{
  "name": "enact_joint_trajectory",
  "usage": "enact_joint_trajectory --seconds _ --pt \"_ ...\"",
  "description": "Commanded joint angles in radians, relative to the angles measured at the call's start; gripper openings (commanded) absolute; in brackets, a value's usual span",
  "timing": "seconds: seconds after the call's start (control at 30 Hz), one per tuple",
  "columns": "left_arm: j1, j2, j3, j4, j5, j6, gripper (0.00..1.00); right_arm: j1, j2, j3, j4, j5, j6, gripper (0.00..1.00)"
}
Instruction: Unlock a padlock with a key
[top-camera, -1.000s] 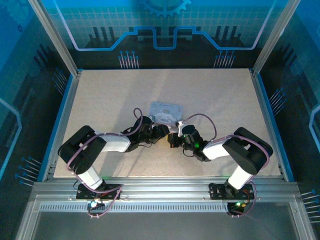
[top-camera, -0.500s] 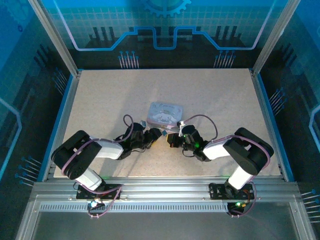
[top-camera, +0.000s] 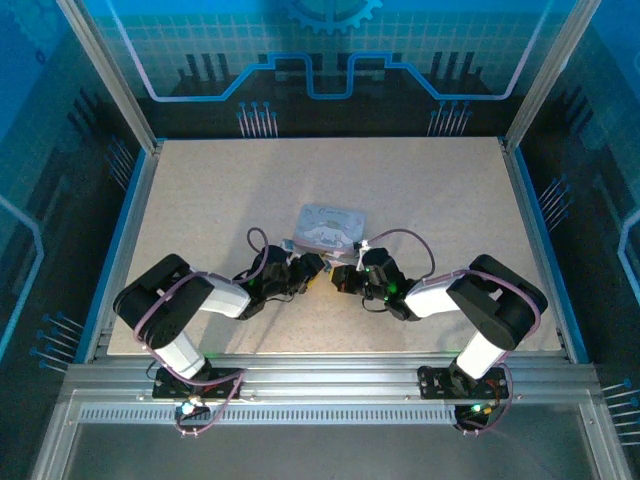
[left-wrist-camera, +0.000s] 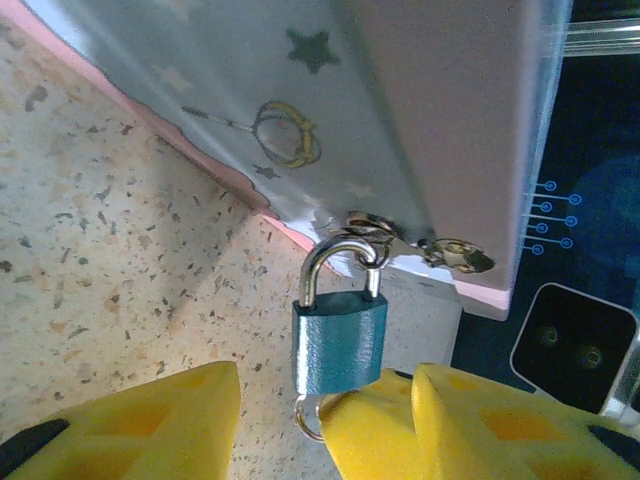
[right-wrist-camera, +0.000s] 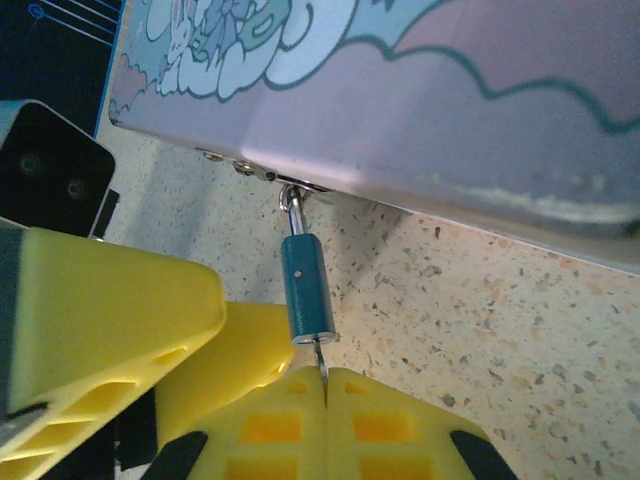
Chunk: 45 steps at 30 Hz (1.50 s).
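Below the padlock (right-wrist-camera: 305, 285), the right tool (right-wrist-camera: 325, 385) clenched the key (right-wrist-camera: 321, 358), only a sliver showing; the left tool (left-wrist-camera: 330, 382) flanked the padlock, released.

The tabletop (top-camera: 250, 180) is a pale, speckled board edged in blue. A lavender-silver tin (top-camera: 330, 227) with a cartoon-printed lid lies flat on it near the middle. A small blue padlock (left-wrist-camera: 338, 340) hangs from the tin's latch, low over the surface; whether it touches is unclear.
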Motion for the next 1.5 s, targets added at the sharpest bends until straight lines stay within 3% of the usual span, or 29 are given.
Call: enact_joint_trajectory --seconds 0.0,0.63,1.03,1.17,1.47 --pt "0.005 0.025 -0.009 0.056 -0.007 -0.022 0.49 0.015 -0.004 0.020 -0.009 -0.020 0.041 0.00" --pt "-0.018 0.179 0.005 0.245 -0.046 -0.051 0.37 0.017 0.020 0.019 0.031 -0.034 0.112 0.00" --pt "-0.022 0.170 0.004 0.242 -0.066 -0.036 0.17 0.014 -0.005 0.003 0.037 -0.020 0.111 0.00" --pt "-0.024 0.136 0.004 0.205 -0.076 -0.016 0.12 0.011 -0.024 -0.005 0.025 -0.017 0.093 0.06" --pt "-0.025 0.105 0.013 0.168 -0.075 -0.007 0.10 -0.024 -0.120 -0.043 -0.078 0.014 -0.001 0.28"
